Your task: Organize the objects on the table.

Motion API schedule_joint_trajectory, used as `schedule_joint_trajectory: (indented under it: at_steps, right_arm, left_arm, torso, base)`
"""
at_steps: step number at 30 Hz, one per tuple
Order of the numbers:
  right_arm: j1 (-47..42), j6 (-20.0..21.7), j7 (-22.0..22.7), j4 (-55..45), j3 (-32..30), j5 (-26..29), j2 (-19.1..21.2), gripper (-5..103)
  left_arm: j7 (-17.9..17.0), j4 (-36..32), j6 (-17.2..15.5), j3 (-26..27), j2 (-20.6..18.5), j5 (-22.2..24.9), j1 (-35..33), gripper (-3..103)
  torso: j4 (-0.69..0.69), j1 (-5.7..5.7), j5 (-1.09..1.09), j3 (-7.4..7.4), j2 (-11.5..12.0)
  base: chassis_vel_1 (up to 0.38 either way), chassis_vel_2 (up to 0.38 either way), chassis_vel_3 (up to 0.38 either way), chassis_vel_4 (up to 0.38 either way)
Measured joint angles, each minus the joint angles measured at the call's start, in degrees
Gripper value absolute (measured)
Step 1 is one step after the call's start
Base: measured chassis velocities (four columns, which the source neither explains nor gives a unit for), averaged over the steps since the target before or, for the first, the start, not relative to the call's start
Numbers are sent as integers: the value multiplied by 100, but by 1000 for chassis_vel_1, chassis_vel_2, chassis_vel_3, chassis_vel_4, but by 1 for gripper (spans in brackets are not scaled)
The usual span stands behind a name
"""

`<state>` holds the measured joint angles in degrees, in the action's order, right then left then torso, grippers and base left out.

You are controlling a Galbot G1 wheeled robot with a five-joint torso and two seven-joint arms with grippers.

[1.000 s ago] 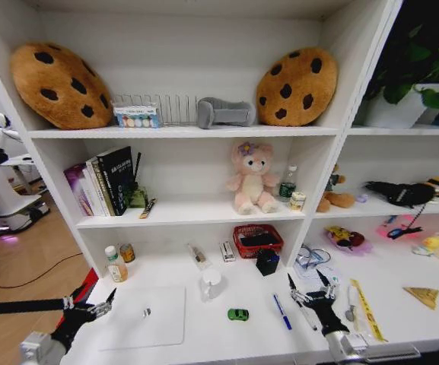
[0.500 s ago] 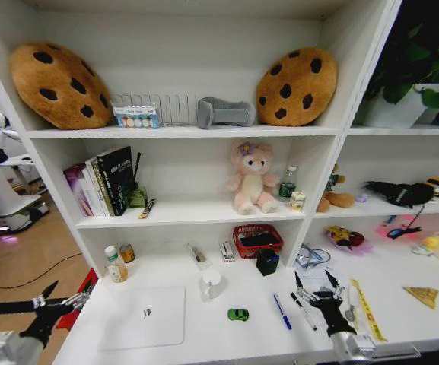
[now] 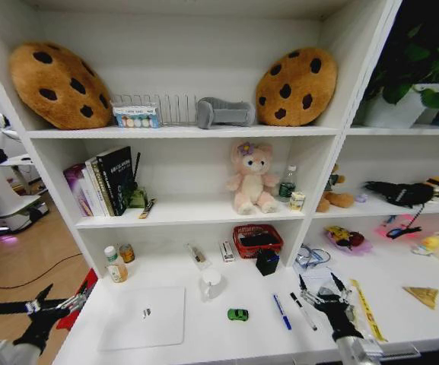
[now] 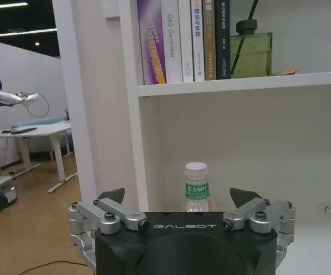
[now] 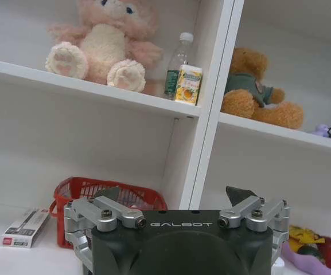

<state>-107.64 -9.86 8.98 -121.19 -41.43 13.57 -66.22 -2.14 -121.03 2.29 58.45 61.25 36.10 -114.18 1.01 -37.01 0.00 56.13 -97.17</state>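
**Both grippers open and empty over the cluttered desk**

While the left gripper (image 3: 48, 303) hangs off the desk's left end above the wooden floor, its jaws are spread wide with nothing between them; in the left wrist view the same gripper (image 4: 176, 197) faces a small clear bottle (image 4: 197, 187) standing under the book shelf. On the white table (image 3: 204, 338), the silver laptop (image 3: 144, 317) lies closed near the front left. Behind it, by the back wall, stand a small bottle and a small can. A white mug (image 3: 211, 284) stands just beyond the laptop's far right corner, and the tiny green toy car (image 3: 238, 314) sits apart on bare tabletop to the right of the laptop. Farther right lie the blue pen (image 3: 281, 311) and the black pen (image 3: 304, 311), side by side, close together. The right gripper (image 3: 322, 284) hovers just right of the black pen, jaws wide apart and holding nothing; its wrist view shows the gripper (image 5: 175, 196) pointed at a red basket (image 5: 109, 195) at the back of the desk, below a pink plush toy (image 5: 103, 41) on the shelf.
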Motion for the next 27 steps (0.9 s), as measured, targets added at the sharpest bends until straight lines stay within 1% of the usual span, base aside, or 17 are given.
schedule_joint_trajectory:
  at_steps: [1,4,5,6,7,9,10,13,14,16,18,20,22,23,24,26,27]
  right_arm:
    - [0,0,0,0,0,0,0,100]
    - [-193,416,163,-327,88,234,162,100]
    - [-193,416,163,-327,88,234,162,100]
    - [-310,628,250,-463,99,420,270,100]
    - [-310,628,250,-463,99,420,270,100]
    - [-481,1016,478,-672,101,726,495,100]
    - [-481,1016,478,-672,101,726,495,100]
    - [-656,1908,1042,-1079,73,1506,825,100]
    - [-656,1908,1042,-1079,73,1506,825,100]
    - [-647,2387,1342,-1256,58,1913,958,100]
    - [-633,2506,1415,-1296,52,2022,993,100]
    - [-555,2854,1610,-1380,35,2393,1093,100]
    - [-535,2920,1642,-1391,34,2477,1113,100]
    - [-435,3226,1772,-1430,35,2922,1187,100]
    - [-435,3226,1772,-1430,35,2922,1187,100]
    - [-247,3524,1856,-1415,75,3413,1260,100]
    - [-247,3524,1856,-1415,75,3413,1260,100]
  left_arm:
    - [0,0,0,0,0,0,0,100]
    - [6,-16,34,-112,23,-162,-8,100]
    - [6,-16,34,-112,23,-162,-8,100]
    - [7,-26,51,-133,28,-201,-32,100]
    - [7,-26,51,-133,28,-201,-32,100]
    - [6,-26,73,-149,28,-250,-48,100]
    - [6,-26,73,-149,28,-250,-48,100]
    - [3,-26,79,-206,45,-343,-57,100]
    - [3,-26,79,-206,45,-343,-57,100]
    - [3,-27,81,-255,55,-406,-63,100]
    - [2,-28,81,-262,59,-416,-60,100]
    - [-3,-44,80,-266,79,-420,-47,100]
    - [-5,-44,79,-266,82,-421,-47,100]
    - [-9,-38,80,-267,101,-440,-49,100]
    - [-9,-38,80,-267,101,-440,-49,100]
    - [-10,-13,88,-279,125,-469,-66,100]
    - [-10,-13,88,-279,125,-469,-66,100]
  torso:
    - [0,0,0,0,0]
    - [0,0,0,0,0]
    - [0,0,0,0,0]
    - [1,0,1,0,0]
    - [1,0,1,0,0]
    - [0,0,-1,0,0]
    - [0,0,-1,0,0]
    - [0,0,-1,0,0]
    - [0,0,-1,0,0]
    - [0,0,0,0,0]
    - [0,0,0,0,0]
    - [0,0,1,0,0]
    - [0,0,1,0,0]
    - [0,0,0,0,1]
    - [0,0,0,0,1]
    - [0,0,0,0,1]
    - [0,0,0,0,1]
  base:
    - [0,0,0,0]
    - [0,0,0,0]
    - [0,0,0,0]
    - [0,0,0,0]
    - [0,0,0,0]
    - [0,0,0,0]
    - [0,0,0,0]
    - [0,0,0,0]
    - [0,0,0,0]
    - [0,0,0,0]
    - [0,0,0,0]
    - [0,0,0,0]
    - [0,0,0,0]
    - [0,0,0,0]
    - [0,0,0,0]
    - [0,0,0,0]
    - [0,0,0,0]
